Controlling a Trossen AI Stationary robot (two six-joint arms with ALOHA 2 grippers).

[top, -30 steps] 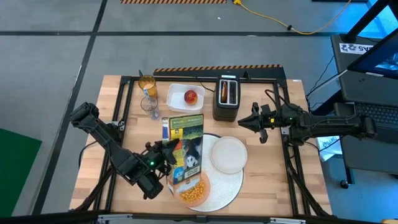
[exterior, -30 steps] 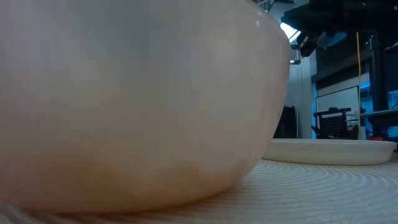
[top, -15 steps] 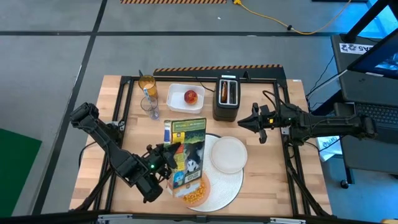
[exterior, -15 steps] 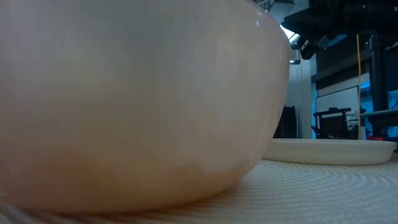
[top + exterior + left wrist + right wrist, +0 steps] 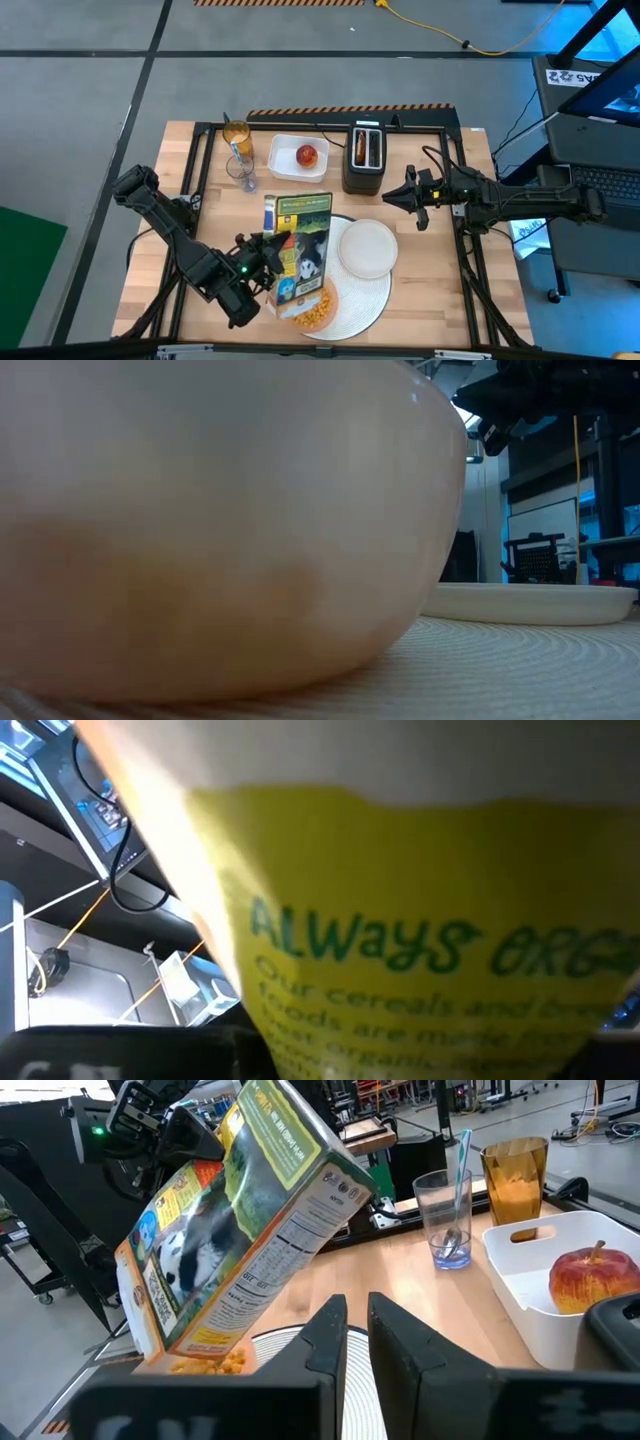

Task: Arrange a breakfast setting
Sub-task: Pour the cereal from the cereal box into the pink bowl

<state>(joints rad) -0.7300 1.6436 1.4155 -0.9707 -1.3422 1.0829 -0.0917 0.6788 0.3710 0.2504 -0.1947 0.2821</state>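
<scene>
My left gripper [image 5: 270,262] holds a tilted cereal box [image 5: 300,245], whose lower end hangs over the orange bowl [image 5: 318,310] of yellow puffs [image 5: 210,1364]. The bowl and a small pale plate [image 5: 367,248] rest on the round white placemat [image 5: 372,292]. In the low view the bowl's wall [image 5: 220,530] fills the picture. The red apple [image 5: 307,156] lies in a white tray [image 5: 290,145]. A spoon [image 5: 450,1240] stands in a clear glass [image 5: 240,172]. My right gripper [image 5: 400,197] is shut and empty, above the table right of the toaster. My left gripper holds the cereal box at its left side [image 5: 278,258], coming level from the table's left. The box is lifted clear and tilted, its upper end toward the far edge. The box's yellow panel [image 5: 420,920] fills the wrist view and hides the fingers.
A black toaster [image 5: 365,158] stands at the back, with something brown in its slots. An orange cup [image 5: 237,135] stands behind the glass. Bare wood lies at the table's left [image 5: 170,230] and right [image 5: 430,270].
My left gripper has moved the cereal box a little toward the near edge over the bowl. The gripper has shifted slightly toward the near edge.
</scene>
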